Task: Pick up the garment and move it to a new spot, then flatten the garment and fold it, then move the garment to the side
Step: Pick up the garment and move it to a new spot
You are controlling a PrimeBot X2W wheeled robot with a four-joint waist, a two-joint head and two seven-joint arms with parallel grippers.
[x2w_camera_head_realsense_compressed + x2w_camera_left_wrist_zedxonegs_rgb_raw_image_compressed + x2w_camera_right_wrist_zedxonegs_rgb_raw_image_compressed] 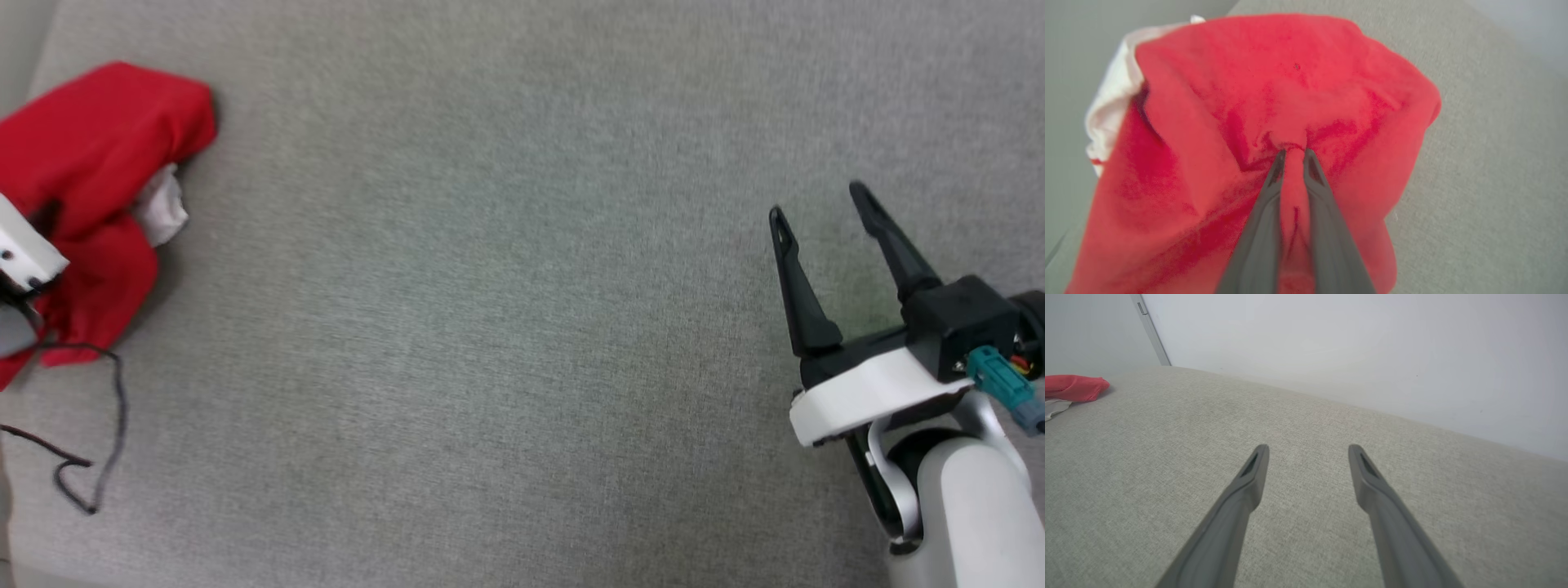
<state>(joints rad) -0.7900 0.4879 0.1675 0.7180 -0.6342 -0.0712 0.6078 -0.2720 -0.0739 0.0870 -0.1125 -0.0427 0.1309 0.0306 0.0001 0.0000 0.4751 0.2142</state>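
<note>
My left claw [1293, 153] is pinched together on a ridge of the red shirt [1290, 77]. The shirt lies bunched at the left edge of the grey table [522, 327], with a white sleeve [163, 208] poking out of the heap. My right claw [817, 202] hangs with its fingers apart over bare table, well away on the right.

The step in hand, as I judge it, is the lift and carry. The pinch looks thin, perhaps a single layer, so I'd rise slowly and check that the cloth comes with me before swinging toward the middle. I'd lift high enough that the trailing hem clears the surface. I'd also mind the black cable [114, 408] hanging from my own left wrist, which could snag.
</note>
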